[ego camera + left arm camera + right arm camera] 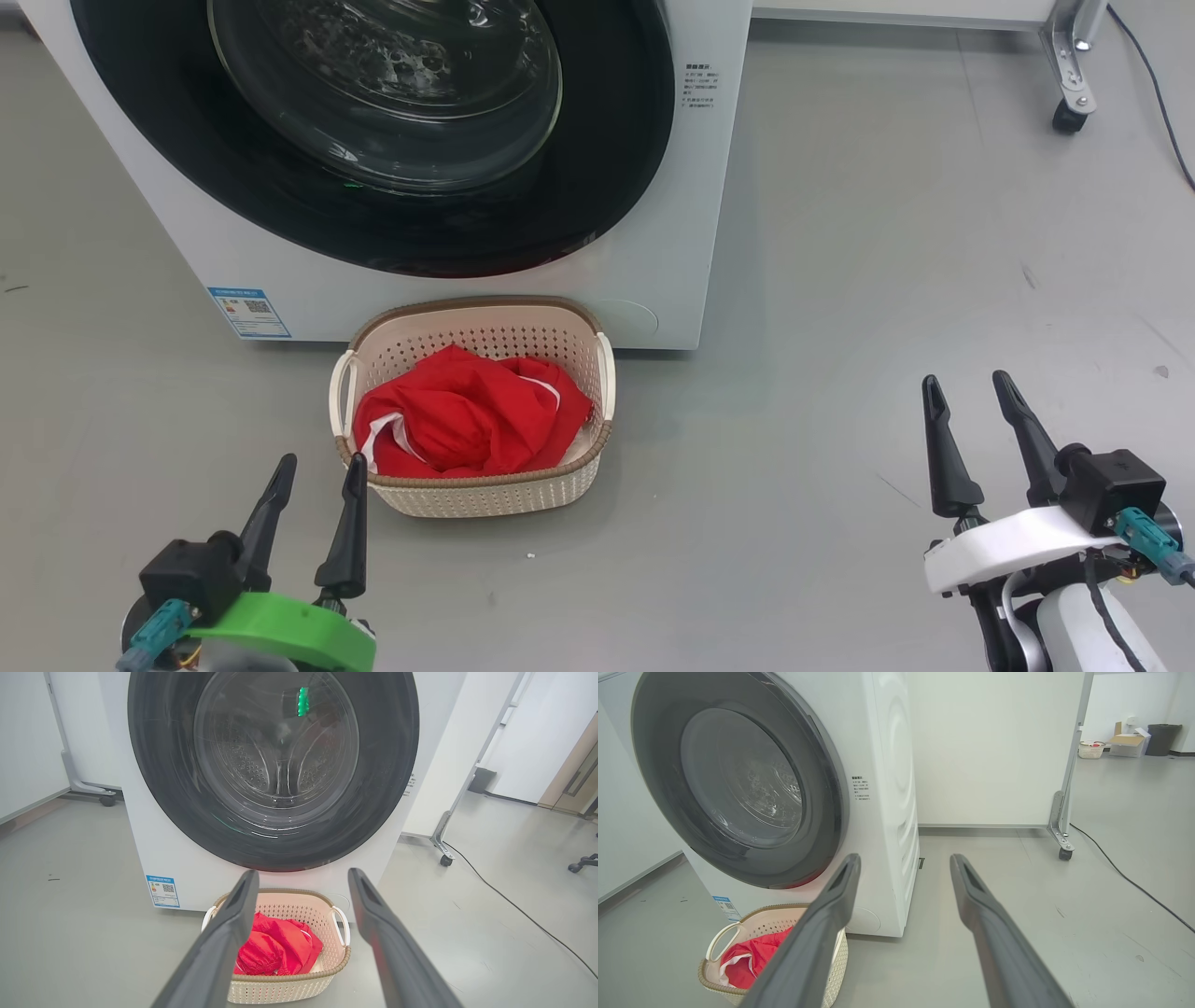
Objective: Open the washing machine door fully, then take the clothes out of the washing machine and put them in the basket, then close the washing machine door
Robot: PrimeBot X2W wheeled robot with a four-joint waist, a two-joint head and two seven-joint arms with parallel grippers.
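I have both end effectors released and empty. The left end effector (322, 462) hovers low with its inner finger just beside the near left corner of the basket (485, 499), and the right end effector (965, 381) sits well apart to the basket's right, over bare floor (822, 280). The red clothes (467, 420) lie heaped inside the basket, which stands on the floor just in front of the washing machine (177, 224), below the washing machine door (616, 140), which I see shut flat against the cabinet.
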